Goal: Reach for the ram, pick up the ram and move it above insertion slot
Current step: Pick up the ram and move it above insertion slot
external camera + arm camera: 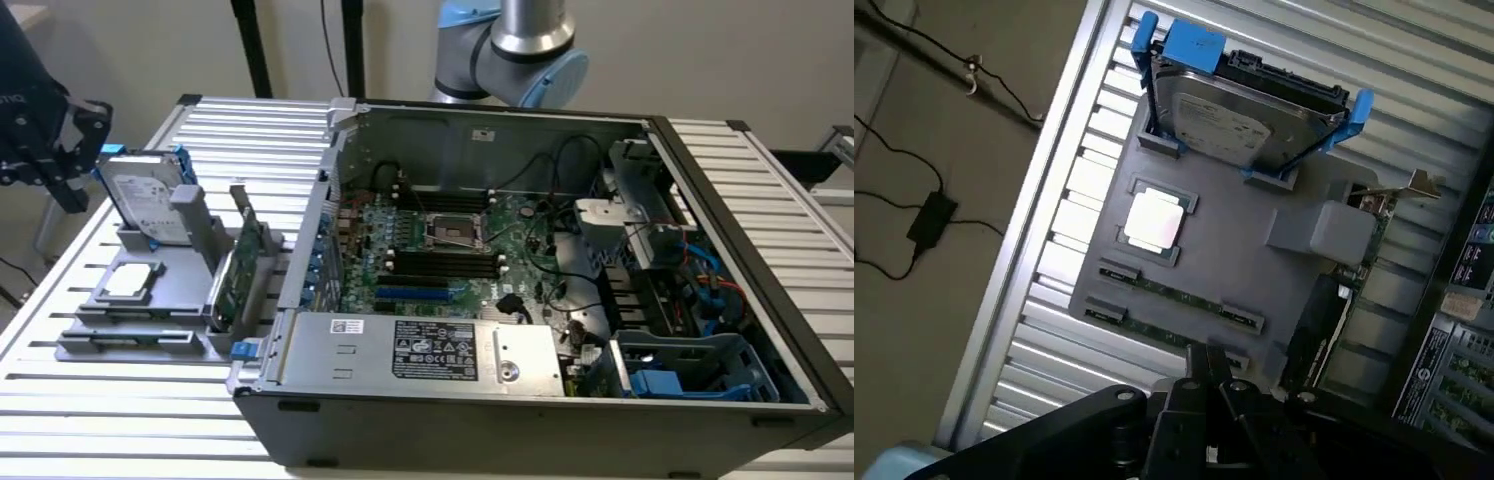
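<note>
Two thin green ram sticks (pixel 1180 296) stand on edge in slots along one edge of a grey holder block (pixel 1249 225). In the exterior view the ram (pixel 130 342) lies at the holder's near end, at that view's left. My gripper (pixel 1210 352) is shut with nothing between its fingers. It hovers above the holder, its tips over the outer stick's end. In the exterior view the gripper (pixel 60 175) hangs dark at the far left, above the table's edge. The black insertion slots (pixel 447 262) sit on the motherboard inside the open computer case (pixel 534 410).
On the holder also stand a silver hard drive with blue rails (pixel 1239 110), a square processor chip (pixel 1154 220) and an upright green expansion card (pixel 240 265). The slatted metal table (pixel 120 420) carries everything. Cables and a power brick (pixel 929 220) lie on the floor beside it.
</note>
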Controlling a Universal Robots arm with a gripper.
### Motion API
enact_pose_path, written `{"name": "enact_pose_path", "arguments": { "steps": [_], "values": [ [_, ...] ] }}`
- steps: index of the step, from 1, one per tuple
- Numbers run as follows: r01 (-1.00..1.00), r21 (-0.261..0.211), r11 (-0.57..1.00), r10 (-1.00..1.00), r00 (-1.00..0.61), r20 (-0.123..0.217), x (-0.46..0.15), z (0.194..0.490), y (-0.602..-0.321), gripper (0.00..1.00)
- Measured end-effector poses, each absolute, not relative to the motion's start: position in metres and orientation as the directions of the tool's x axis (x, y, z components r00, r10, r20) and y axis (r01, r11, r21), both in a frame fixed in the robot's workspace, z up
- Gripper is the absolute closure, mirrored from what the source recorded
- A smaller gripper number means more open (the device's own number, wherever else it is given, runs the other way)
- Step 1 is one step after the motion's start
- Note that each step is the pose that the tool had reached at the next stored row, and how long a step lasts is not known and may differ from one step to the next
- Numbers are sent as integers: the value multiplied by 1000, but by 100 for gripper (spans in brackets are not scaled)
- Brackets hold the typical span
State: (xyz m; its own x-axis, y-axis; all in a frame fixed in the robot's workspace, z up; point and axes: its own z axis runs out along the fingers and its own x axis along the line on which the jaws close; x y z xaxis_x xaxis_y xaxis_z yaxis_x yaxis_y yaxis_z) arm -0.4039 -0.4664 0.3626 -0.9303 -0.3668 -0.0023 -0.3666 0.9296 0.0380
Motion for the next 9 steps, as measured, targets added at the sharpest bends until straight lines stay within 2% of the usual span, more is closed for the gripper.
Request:
{"name": "enact_pose_path", "arguments": {
  "steps": [9],
  "values": [
    [-512, 38, 858, -512, -859, -2, -404, 362, -466, 89]
  ]
}}
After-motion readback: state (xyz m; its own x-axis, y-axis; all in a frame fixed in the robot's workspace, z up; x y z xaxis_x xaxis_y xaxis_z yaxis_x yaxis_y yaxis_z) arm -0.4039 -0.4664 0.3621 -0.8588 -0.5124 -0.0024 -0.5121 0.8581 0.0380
